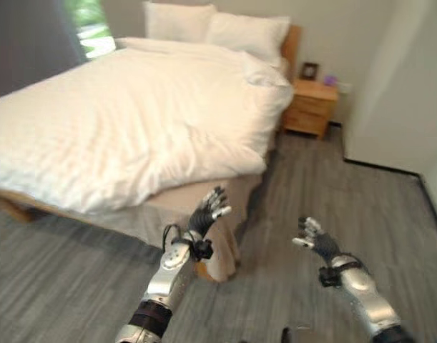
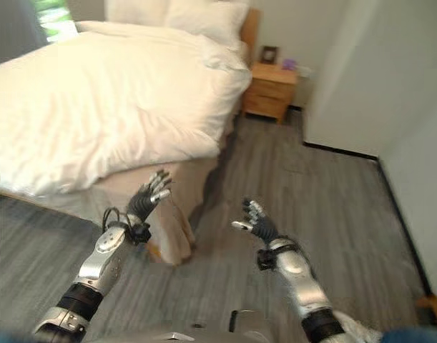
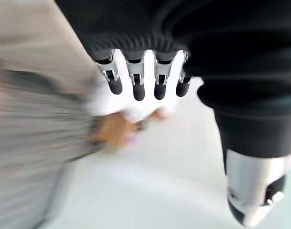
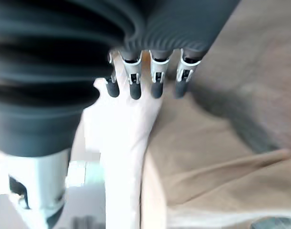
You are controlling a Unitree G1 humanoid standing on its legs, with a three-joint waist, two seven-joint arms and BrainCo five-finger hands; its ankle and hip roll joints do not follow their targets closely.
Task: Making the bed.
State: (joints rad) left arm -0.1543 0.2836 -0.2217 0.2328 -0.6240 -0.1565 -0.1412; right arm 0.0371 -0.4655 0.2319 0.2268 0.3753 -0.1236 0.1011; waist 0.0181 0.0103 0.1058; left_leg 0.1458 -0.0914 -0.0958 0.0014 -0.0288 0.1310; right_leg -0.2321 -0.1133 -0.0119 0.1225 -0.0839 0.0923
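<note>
Both hands are raised off the bed and hold nothing. Left hand (image 1: 207, 211) is up in front of the foot corner of the bed, fingers straight and spread; its wrist view confirms fingers extended with nothing between them. Right hand (image 1: 312, 237) hangs over the grey floor (image 1: 297, 179) beside the bed, fingers loosely relaxed, also empty.

White duvet (image 1: 118, 121) is spread over most of the bed (image 1: 204, 207). Near edge is uneven: it rides up at the foot corner and leaves the beige mattress cover exposed there. Creases run across the near side. Two pillows (image 1: 211, 25) sit against the headboard. Wooden nightstand (image 1: 311, 107) stands beside the head end, well clear of the hands.

Step in hand, my read: approach / pre-grasp, between pulls on the duvet. Task looks partly done, since the cover is on but not squared.

Next move likely needs:
- left hand forward and down to the duvet hem at the foot corner
- pinch the cloth, pull toward the corner to cover the bare mattress
- right hand free to take the side edge and even it out
</note>
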